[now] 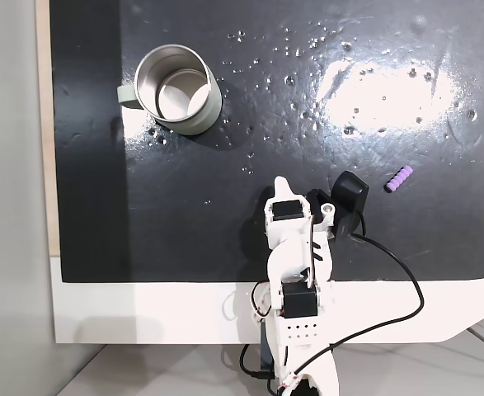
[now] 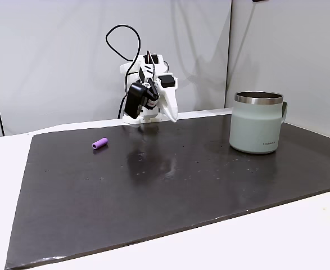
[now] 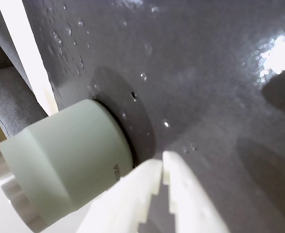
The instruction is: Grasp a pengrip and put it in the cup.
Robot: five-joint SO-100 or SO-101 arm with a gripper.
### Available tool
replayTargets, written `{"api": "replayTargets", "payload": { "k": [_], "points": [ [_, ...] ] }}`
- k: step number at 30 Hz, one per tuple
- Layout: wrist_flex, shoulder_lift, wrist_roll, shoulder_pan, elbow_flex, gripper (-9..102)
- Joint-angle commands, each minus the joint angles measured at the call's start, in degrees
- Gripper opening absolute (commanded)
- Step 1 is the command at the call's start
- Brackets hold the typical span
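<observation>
A black mat point(image 1: 225, 165) covers most of the white table point(image 1: 143, 313), and its glossy surface carries specks and a bright glare patch toward 1 o'clock in a fixed view from above. A black cable point(image 1: 398, 280) loops off the arm's base at 5 o'clock there. Nothing lies between the arm and either task thing.

The cup point(image 1: 178, 89) stands upright at 11 o'clock in that view, handle pointing to 9 o'clock; in the wrist view the cup point(image 3: 64, 160) sits at 8 o'clock, just beside the white fingertips. The pengrip point(image 1: 399, 179) lies on its side on the mat at 3 o'clock, well apart from the cup; in the low fixed view the pengrip point(image 2: 100, 143) rests at 9 o'clock, near the arm.

The hand point(image 3: 161, 162) has its fingers together, empty, and touches neither thing.
</observation>
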Motion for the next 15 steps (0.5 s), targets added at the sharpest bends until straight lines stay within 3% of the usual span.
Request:
{"api": "replayTargets", "payload": {
  "k": [1, 10, 15],
  "points": [
    [-1.93, 0.62, -0.97, -0.70, -0.26, 0],
    [-1.41, 0.62, -0.79, 0.97, -0.97, 0],
    [7.38, 0.35, -5.89, 8.26, -12.57, 0]
  ]
}}
